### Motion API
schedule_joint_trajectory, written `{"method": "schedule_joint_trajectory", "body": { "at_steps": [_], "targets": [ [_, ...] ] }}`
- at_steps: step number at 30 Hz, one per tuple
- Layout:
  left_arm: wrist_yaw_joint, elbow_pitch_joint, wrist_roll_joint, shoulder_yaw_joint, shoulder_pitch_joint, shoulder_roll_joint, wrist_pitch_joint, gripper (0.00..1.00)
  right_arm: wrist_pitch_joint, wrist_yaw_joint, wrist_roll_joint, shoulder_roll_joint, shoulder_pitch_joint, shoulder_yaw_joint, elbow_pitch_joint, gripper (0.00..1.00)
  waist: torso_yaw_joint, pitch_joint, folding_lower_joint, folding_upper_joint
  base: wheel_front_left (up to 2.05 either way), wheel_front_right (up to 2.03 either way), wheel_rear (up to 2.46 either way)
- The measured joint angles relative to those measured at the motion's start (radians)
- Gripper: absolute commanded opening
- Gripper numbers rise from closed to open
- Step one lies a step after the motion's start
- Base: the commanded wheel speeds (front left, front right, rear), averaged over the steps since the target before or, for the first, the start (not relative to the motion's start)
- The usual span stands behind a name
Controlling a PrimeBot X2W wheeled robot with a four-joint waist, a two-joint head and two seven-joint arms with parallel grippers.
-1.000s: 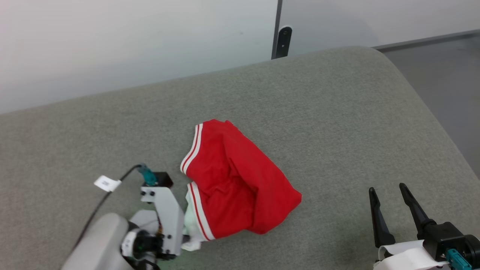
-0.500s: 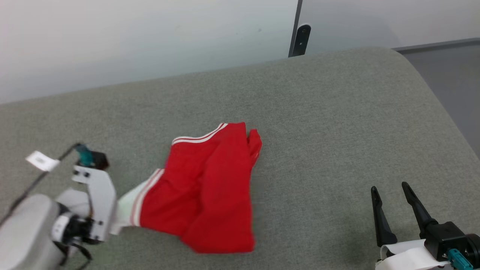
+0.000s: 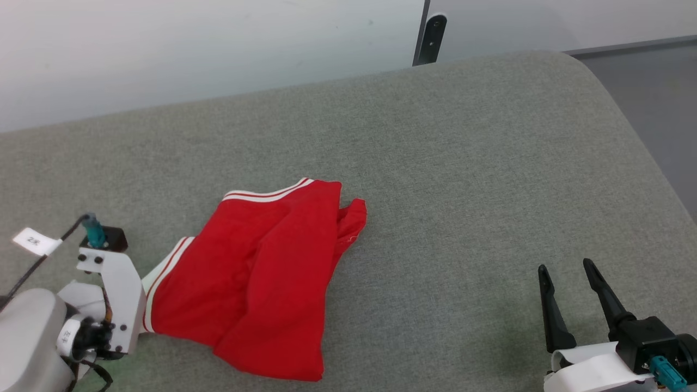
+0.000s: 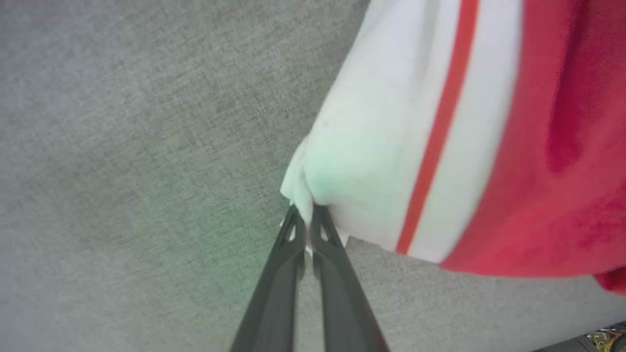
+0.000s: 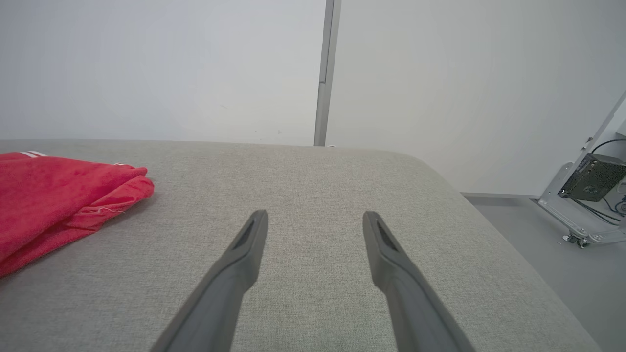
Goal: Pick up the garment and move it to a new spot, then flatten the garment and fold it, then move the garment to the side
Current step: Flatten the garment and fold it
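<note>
The garment [image 3: 261, 277] is crumpled and red, with white-and-red striped trim, lying left of centre on the grey cushioned surface [image 3: 463, 179]. In the left wrist view my left gripper [image 4: 305, 215] is shut on a pinch of the garment's [image 4: 440, 146] white edge fabric, just above the cushion. In the head view the left wrist [image 3: 103, 305] sits at the garment's lower left corner and hides the fingers. My right gripper [image 3: 565, 268] stands open at the lower right, well clear of the cloth. In the right wrist view the right gripper [image 5: 315, 215] holds nothing, and the garment [image 5: 54, 195] lies far to its left.
The cushion rounds off at its right edge [image 3: 642, 141], with dark floor [image 3: 664, 81] beyond. A white wall [image 3: 218, 49] with a dark bracket [image 3: 430, 38] runs along the back. A metal frame with a black box [image 5: 587, 195] stands on the floor at right.
My left gripper has dragged the garment to the left across the cushion, and the cloth has stretched out and turned. The head view has shifted a little. The right gripper stays put and open.
</note>
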State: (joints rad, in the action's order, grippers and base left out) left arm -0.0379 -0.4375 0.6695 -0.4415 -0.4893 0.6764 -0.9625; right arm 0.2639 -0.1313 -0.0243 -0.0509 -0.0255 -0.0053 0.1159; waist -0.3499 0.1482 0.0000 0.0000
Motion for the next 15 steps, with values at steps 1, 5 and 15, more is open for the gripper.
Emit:
{"method": "schedule_joint_trajectory", "body": {
  "at_steps": [1, 5, 15],
  "targets": [
    [0.000, -0.006, 0.001, 0.002, -0.002, -0.004, 0.004, 0.00, 0.000, 0.000, -0.001, 0.000, -0.001, 0.000, 0.001, 1.00, -0.002, 0.003, 0.0000, 0.0000, 0.00, 0.00, 0.00],
    [0.003, -0.033, 0.006, 0.001, -0.014, -0.021, 0.022, 0.36, 0.000, 0.000, -0.001, 0.000, -0.005, -0.001, 0.010, 1.00, -0.002, 0.002, 0.0000, 0.0000, 0.00, 0.00, 0.00],
    [0.035, -0.008, 0.004, 0.024, -0.008, -0.069, 0.166, 1.00, 0.000, 0.000, 0.029, 0.001, 0.034, -0.007, 0.034, 1.00, 0.037, -0.080, 0.0000, 0.0001, 0.00, 0.00, 0.00]
  ]
}}
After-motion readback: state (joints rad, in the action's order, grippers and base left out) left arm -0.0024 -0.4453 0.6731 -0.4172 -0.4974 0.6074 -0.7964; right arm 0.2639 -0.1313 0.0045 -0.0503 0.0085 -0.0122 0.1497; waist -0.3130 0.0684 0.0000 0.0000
